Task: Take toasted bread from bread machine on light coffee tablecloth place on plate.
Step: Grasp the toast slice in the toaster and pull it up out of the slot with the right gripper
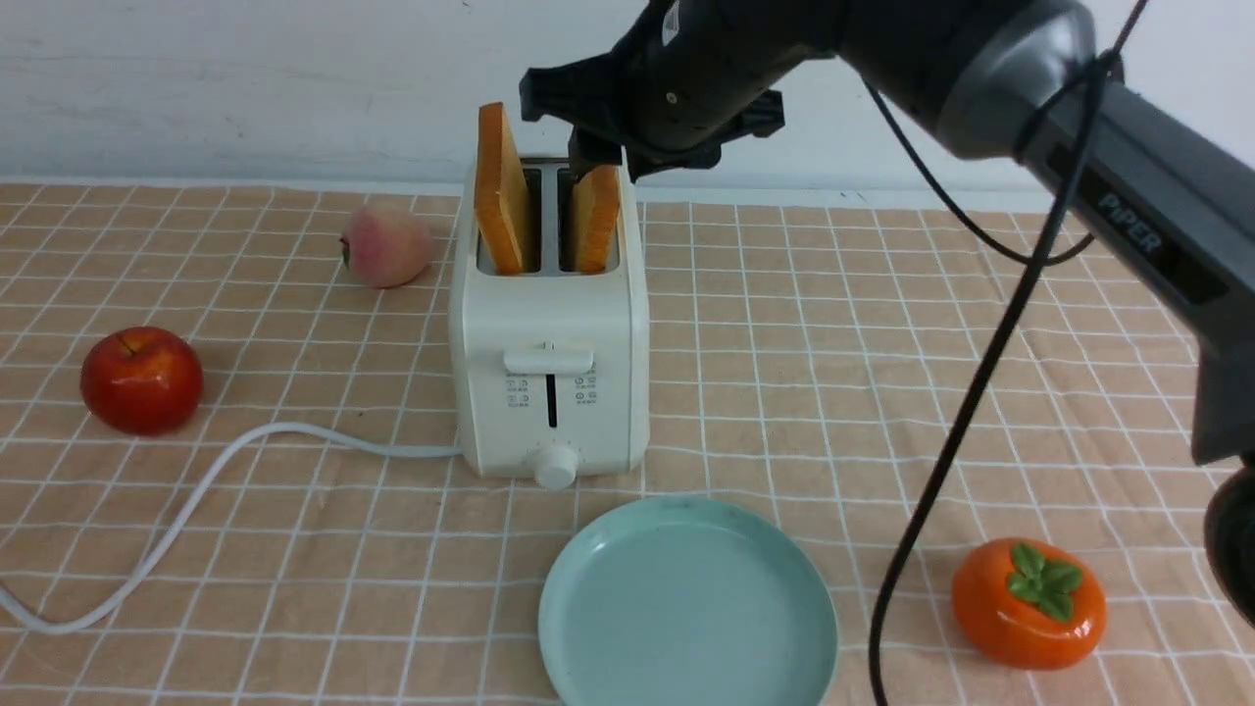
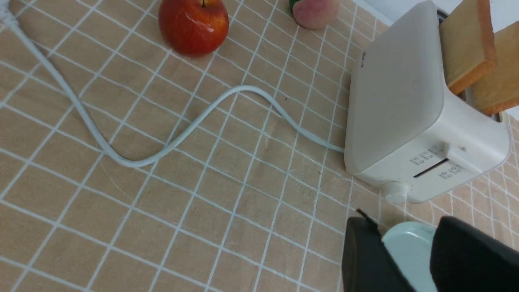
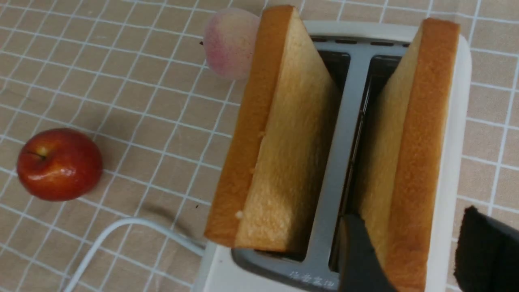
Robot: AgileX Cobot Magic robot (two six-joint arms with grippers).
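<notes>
Cream-white toaster (image 1: 549, 333), front view: upright on checked tablecloth (image 1: 833, 343), left toast slice (image 1: 500, 186) raised high in its slot, right toast slice (image 1: 596, 221) about as high, mint plate (image 1: 686, 608) just in front. Left wrist view: left gripper (image 2: 405, 255) spread, plate showing between fingers (image 2: 365, 259). Right wrist view: right gripper (image 3: 421, 259) spread astride right toast slice, not clamped.

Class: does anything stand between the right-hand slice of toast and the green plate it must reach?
Nothing visible does. The right pincer straddles that slice in the toaster, and the plate lies just in front, nothing on it.

Red apple (image 1: 141, 379), pale peach (image 1: 386, 245), glossy orange fruit (image 1: 1028, 603) — perhaps a persimmon
</notes>
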